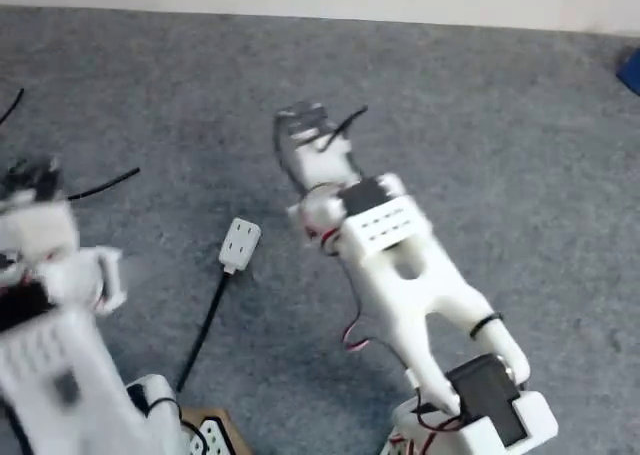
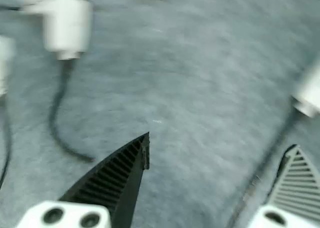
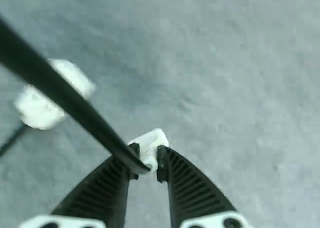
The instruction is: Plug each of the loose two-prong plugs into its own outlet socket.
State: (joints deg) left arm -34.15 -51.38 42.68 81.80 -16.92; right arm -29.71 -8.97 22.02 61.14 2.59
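My right gripper (image 3: pixel 147 155) is shut on a small white two-prong plug (image 3: pixel 150 144), and the plug's black cord (image 3: pixel 60 90) runs slantwise across that view. In the high view this gripper (image 1: pixel 303 125) hovers over the carpet near the middle back. A white outlet socket (image 1: pixel 240 245) on a black cord lies a short way to its front left, and it shows blurred in the right wrist view (image 3: pixel 50 95). My left gripper (image 2: pixel 220 143) is open above bare carpet, with a white corded piece (image 2: pixel 65 22) ahead of it and another (image 2: pixel 310 95) off to one side.
The floor is grey carpet (image 1: pixel 500 125). A second white socket block (image 1: pixel 212 437) sits on a brown board at the front edge, between the arm bases. The left arm (image 1: pixel 50 275) stands at the left edge. A blue object (image 1: pixel 632 70) lies at the far right.
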